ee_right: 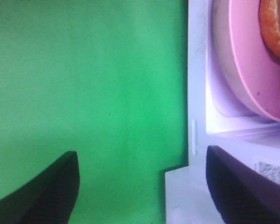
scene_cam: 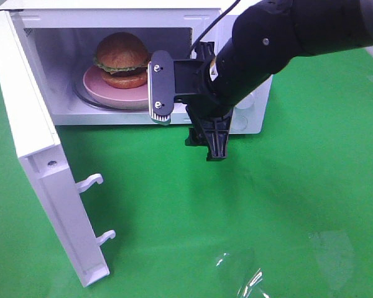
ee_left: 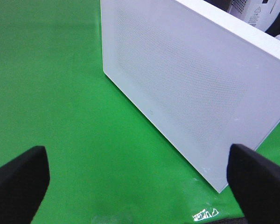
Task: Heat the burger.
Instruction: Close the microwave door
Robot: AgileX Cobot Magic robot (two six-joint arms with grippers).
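The burger [scene_cam: 121,59] sits on a pink plate [scene_cam: 109,92] inside the white microwave [scene_cam: 62,62], whose door [scene_cam: 37,161] hangs wide open at the left. My right gripper [scene_cam: 189,133] is open and empty, just in front of the microwave's opening, right of the plate and apart from it. In the right wrist view the plate [ee_right: 252,70] and a sliver of the burger [ee_right: 275,28] show beyond the open gripper [ee_right: 142,186]. My left gripper [ee_left: 140,186] is open and empty, high over the green cloth, facing the door's outer face [ee_left: 191,88]. It is out of the exterior high view.
A green cloth [scene_cam: 286,198] covers the table. Two latch hooks [scene_cam: 90,182] stick out of the door's edge. A clear, shiny film [scene_cam: 248,279] lies on the cloth at the front right. The right arm hides the microwave's right front.
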